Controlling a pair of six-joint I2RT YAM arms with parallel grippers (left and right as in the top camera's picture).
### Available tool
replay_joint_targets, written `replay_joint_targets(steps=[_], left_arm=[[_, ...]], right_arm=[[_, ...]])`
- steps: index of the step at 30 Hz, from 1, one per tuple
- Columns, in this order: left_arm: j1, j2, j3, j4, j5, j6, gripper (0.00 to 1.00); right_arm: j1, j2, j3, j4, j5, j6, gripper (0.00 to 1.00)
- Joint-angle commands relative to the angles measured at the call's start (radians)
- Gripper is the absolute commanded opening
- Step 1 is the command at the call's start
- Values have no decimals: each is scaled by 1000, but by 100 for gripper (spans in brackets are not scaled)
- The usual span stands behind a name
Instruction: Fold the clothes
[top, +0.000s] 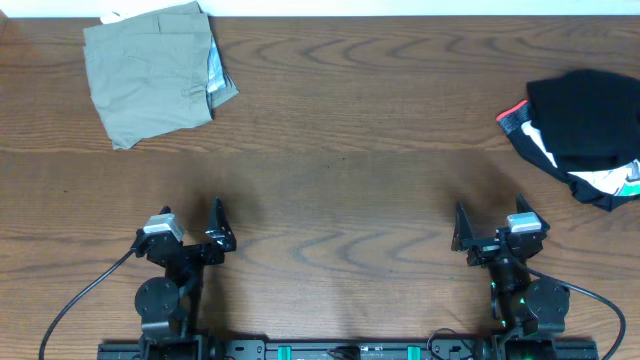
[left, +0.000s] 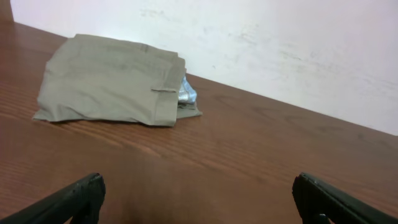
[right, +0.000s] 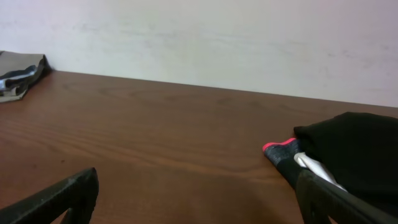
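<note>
Khaki shorts (top: 150, 75) lie folded far-left, that part looks done | black garment pile (top: 585, 130) right looks folded too | left gripper (left: 199, 202), right gripper (right: 199, 199): both spread apart, empty

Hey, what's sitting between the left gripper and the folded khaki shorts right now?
Nothing: only bare wooden table separates the left gripper from the shorts, as the overhead and left wrist views both show.
</note>
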Motion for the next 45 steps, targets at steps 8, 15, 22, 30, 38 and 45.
replay_joint_targets(steps=[8, 15, 22, 30, 38, 45], left_arm=[[5, -10, -38, 229, -2, -5, 98], [5, -10, -38, 117, -8, -4, 98], [5, -10, -38, 3, -13, -5, 98], [4, -7, -38, 4, -13, -5, 98], [4, -7, -38, 4, -13, -5, 98], [4, -7, -38, 4, -13, -5, 98]], right_arm=[[-1, -6, -2, -4, -8, -16, 99], [-1, -6, -2, -4, -8, -16, 99], [-1, -6, -2, -4, -8, -16, 99], [-1, -6, -2, -4, -8, -16, 99], [-1, -6, -2, -4, -8, -15, 99], [-1, -6, -2, -4, -8, -16, 99]])
